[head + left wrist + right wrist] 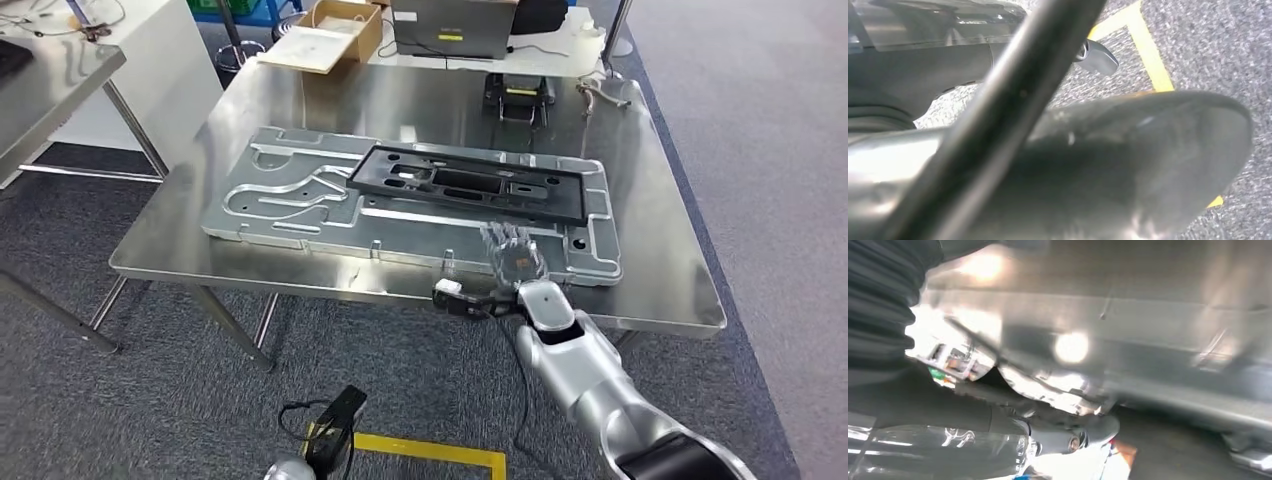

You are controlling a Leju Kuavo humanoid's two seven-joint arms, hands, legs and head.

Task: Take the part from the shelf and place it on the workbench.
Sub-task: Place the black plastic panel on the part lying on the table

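Carpet lies grey on your left under a second steel table (pixel 50 75), and low at the frame edge the left arm hangs above yellow floor tape (pixel 430 450). In the left wrist view you see the left hand (pixel 1088 170) only as a blurred grey mass over that carpet, so you cannot tell whether it is spread or clenched.

Moving right, the bench (pixel 180 250) carries the part (pixel 300 195), a large flat grey metal panel lying across its middle, with a black frame (pixel 470 185) resting on the panel's right half. Behind them you have a cardboard box (pixel 325 40) and a laptop (pixel 450 25) at the far edge.

Further right, the right hand (pixel 512 255) sits at the bench's near edge with its fingers spread, over the part's near right border. You cannot tell from the head view whether the fingers touch the metal; they grasp nothing. The right wrist view shows blurred shiny metal close ahead of that hand.
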